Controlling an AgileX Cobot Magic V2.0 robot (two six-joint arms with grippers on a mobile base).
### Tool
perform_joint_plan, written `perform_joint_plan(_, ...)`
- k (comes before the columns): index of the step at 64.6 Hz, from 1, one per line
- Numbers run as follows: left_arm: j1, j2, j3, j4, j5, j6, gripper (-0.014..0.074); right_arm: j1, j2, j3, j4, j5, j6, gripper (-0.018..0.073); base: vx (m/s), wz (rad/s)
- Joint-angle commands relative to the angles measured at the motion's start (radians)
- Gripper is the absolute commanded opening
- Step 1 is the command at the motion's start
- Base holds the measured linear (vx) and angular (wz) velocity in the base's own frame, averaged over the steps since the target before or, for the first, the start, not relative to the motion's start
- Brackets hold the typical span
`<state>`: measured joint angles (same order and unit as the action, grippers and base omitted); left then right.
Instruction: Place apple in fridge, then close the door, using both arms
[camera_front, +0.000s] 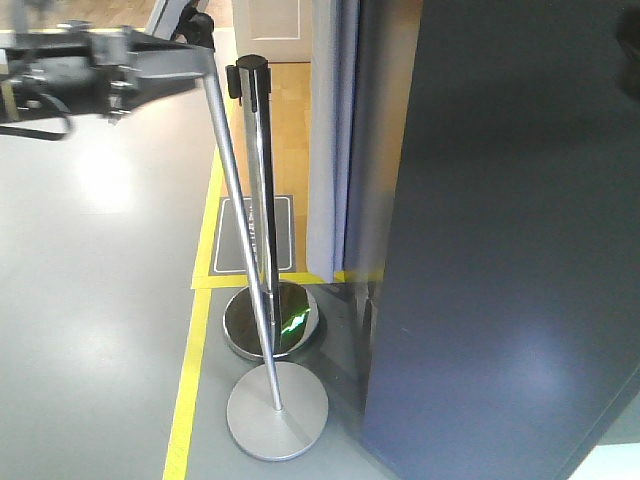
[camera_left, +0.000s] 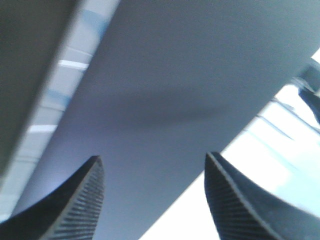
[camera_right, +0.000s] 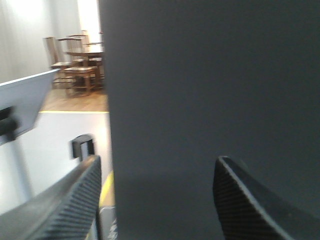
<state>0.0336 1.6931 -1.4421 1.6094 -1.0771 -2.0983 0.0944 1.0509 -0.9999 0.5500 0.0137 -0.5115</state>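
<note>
Across the right half of the front view stands the door (camera_front: 500, 230), its dark grey outer face to the camera; the apple shows in no view, so whether it sits inside I cannot tell. Both wrist views are partly filled by that face, with the left gripper (camera_left: 152, 200) and right gripper (camera_right: 157, 200) spread apart and holding nothing. Closing looks like the step in hand: press flat and evenly, both arms together. Left of the door stand a chrome post (camera_front: 262, 200) and a grey stand (camera_front: 277, 408)

grey floor (camera_front: 100, 300) | yellow tape lines (camera_front: 185, 390) | two stanchion bases (camera_front: 277, 410) | fridge (camera_front: 500, 250)
</note>
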Motion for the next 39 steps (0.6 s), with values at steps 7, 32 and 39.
perform_joint_plan(7, 0.096, -0.050, -0.028, -0.047, 0.014, -0.011, 0.0428, -0.037, 0.157, -0.143, 0.010, -0.203, -0.030, 0.0470, 0.00, 0.00)
perform_joint_plan(32, 0.149, -0.047, -0.028, 0.096, 0.070, -0.012, 0.0377, -0.133, 0.359, -0.282, 0.159, -0.205, -0.060, 0.0470, 0.00, 0.00)
perform_joint_plan(39, 0.149, -0.047, -0.028, 0.094, 0.088, -0.012, 0.0377, -0.133, 0.420, -0.327, 0.159, -0.203, -0.060, 0.0470, 0.00, 0.00)
